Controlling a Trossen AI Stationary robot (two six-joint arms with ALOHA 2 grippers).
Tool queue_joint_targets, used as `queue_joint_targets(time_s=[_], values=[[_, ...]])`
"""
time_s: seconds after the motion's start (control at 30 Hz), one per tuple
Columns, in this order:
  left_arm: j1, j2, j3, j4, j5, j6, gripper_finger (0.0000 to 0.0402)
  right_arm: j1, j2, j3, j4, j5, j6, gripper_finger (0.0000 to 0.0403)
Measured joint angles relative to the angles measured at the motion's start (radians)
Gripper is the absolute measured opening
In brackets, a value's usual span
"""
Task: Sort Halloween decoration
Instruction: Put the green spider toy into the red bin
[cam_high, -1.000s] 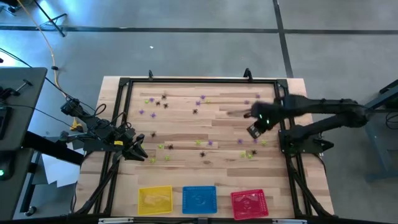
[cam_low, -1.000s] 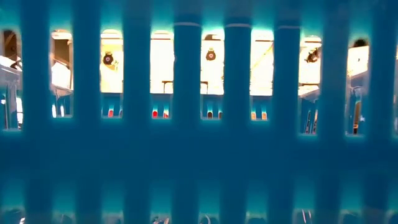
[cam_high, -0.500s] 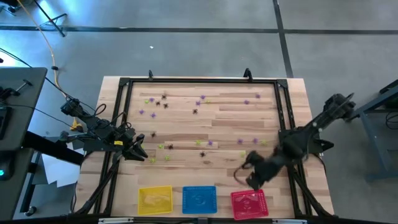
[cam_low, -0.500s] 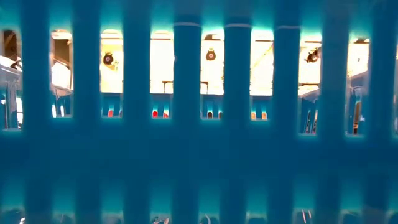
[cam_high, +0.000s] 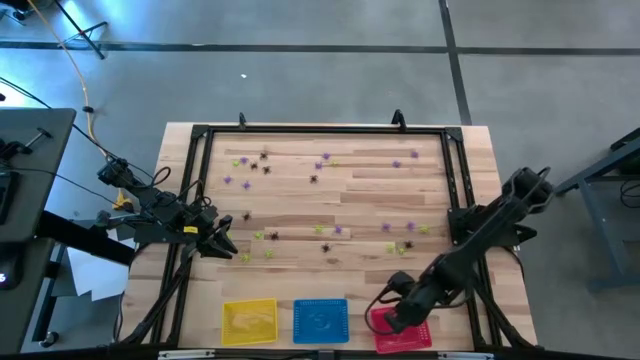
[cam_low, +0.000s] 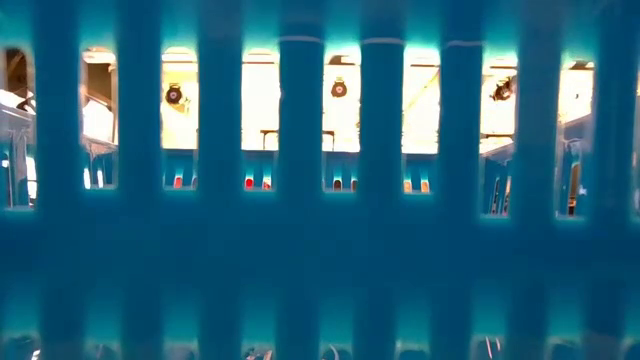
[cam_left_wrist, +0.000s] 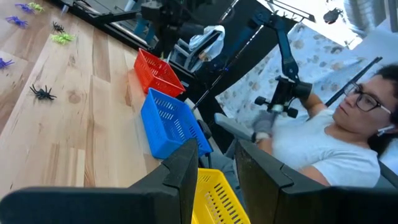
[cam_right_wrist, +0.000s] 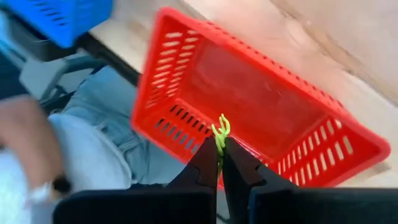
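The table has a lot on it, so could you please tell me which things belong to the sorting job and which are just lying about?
Part of the job:
- yellow-green trinket, pinched in the right gripper over the red basket
- loose trinkets scattered on the table
- blue basket, yellow basket

Just there:
- left gripper, waiting at the table's left edge
- a seated person beyond the baskets

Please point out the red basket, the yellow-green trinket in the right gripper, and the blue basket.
red basket (cam_right_wrist: 186, 37): right wrist view, on its rim.
yellow-green trinket (cam_right_wrist: 220, 132): right wrist view, on the part sticking out above the fingers.
blue basket (cam_high: 321, 322): high view, on its floor.
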Motion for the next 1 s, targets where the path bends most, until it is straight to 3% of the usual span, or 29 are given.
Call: queue_joint_targets(time_s=[0.2,0.53,0.7,0.83,1.0], values=[[0.000,0.000,0.000,0.000,0.000,0.000,0.0094,-0.009,0.050,0.000,0.008,-0.005,0.015,0.0012],[0.000,0.000,0.000,0.000,0.000,0.000,0.0094,-0.009,0.051,0.000,0.025,-0.009,-0.024,0.0104],[0.000,0.000,0.000,0.000,0.000,0.000,0.0094,-0.009,0.035,0.003,-0.012,-0.054,0.059,0.0120],[0.000,0.000,0.000,0.000,0.000,0.000,0.0094,-0.017,0.007,0.064,-0.157,-0.021,0.033,0.0121],[0.000,0.000,0.000,0.000,0.000,0.000,0.0094,-0.072,0.002,0.167,-0.504,0.078,-0.052,0.0121]])
